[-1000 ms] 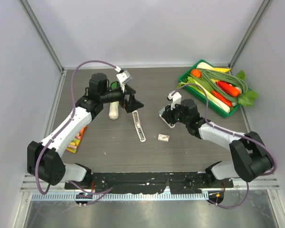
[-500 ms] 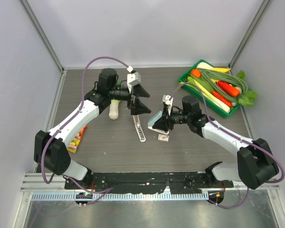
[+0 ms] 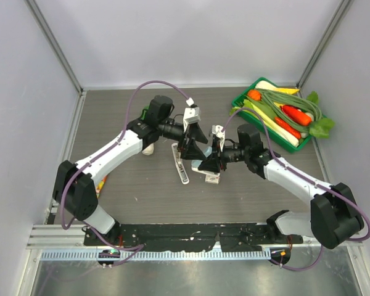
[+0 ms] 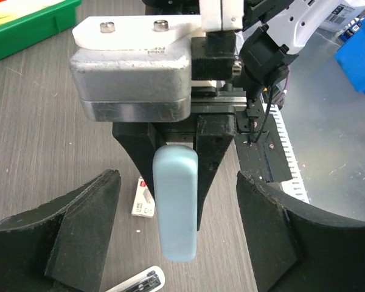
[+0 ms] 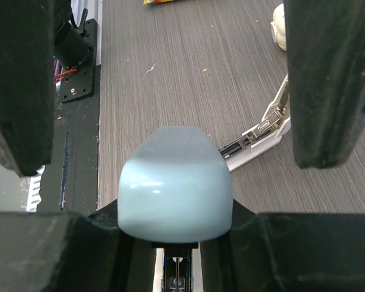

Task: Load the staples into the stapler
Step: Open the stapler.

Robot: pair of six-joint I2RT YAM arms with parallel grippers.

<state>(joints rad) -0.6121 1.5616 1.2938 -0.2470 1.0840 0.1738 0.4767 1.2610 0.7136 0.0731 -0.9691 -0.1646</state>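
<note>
My right gripper [image 3: 208, 163] is shut on a pale blue-grey bar [image 3: 203, 164], held a little above the table with its free end toward my left gripper. My left gripper [image 3: 196, 150] is open. Its fingers [image 4: 85, 240] stand wide on both sides of the bar's end [image 4: 175, 210] without touching it. The bar sits in the lower middle of the right wrist view [image 5: 175, 188]. The white stapler [image 3: 180, 163] lies open on the table, its metal channel showing [image 5: 261, 131]. Its tip shows in the left wrist view [image 4: 140, 283]. The staples box [image 3: 211, 179] lies flat beneath the grippers [image 4: 144, 198].
A green tray [image 3: 239, 102] of toy vegetables stands at the back right. A small white bottle-like object [image 3: 148, 147] lies left of the stapler. A snack packet [image 3: 98, 182] lies near the left arm. Walls enclose the table on three sides.
My left gripper has swung right and back toward me until its open jaws straddle the bar's end. My right gripper has carried the bar left and lifted it toward the left gripper.
</note>
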